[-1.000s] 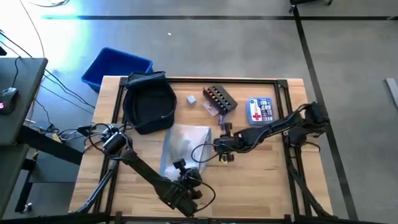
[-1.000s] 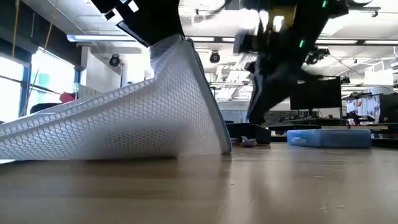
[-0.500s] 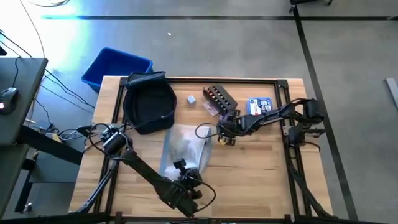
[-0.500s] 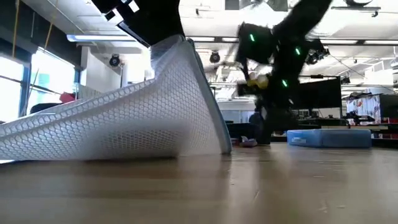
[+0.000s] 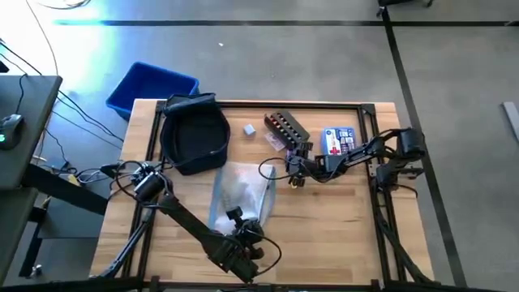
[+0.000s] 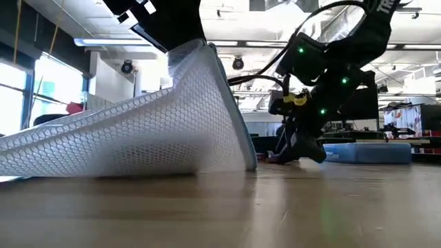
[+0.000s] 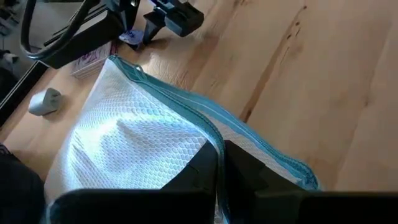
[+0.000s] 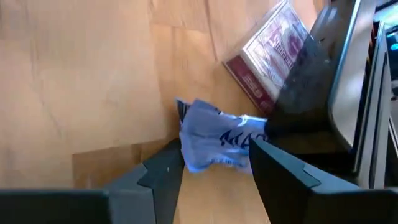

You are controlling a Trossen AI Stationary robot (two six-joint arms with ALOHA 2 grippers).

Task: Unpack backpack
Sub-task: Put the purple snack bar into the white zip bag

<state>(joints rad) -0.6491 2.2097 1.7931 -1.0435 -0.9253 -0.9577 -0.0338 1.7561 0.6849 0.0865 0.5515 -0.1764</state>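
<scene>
The dark navy backpack [image 5: 195,134] lies open at the table's far left, and no gripper touches it. A white mesh pouch [image 5: 242,191] with a teal zip lies mid-table. My left gripper [image 5: 241,222] is shut on its near end. My right gripper [image 5: 293,168] is open and low over the table right of the pouch. Its fingers stand on either side of a crumpled blue-purple packet [image 8: 214,146] that lies on the wood beside a dark red card box [image 8: 270,56]. My left gripper pinches the pouch's teal zip edge [image 7: 214,140] between its two fingers, at the pouch's near end. That end is raised to a peak [image 6: 202,47], while the rest of the pouch slopes down and lies on the table. My right gripper's fingers [image 8: 165,171] flank the packet; I cannot tell whether they touch it.
A black box with a row of holes [image 5: 288,127], a small grey block [image 5: 250,130] and a blue first-aid case [image 5: 339,143] lie along the far side. A bright blue bin [image 5: 150,88] stands beyond the far left corner. Bare wood lies at the near right.
My right gripper has moved toward the table's far edge and come down to the tabletop at the blue-purple packet. My left gripper and the pouch have kept still.
</scene>
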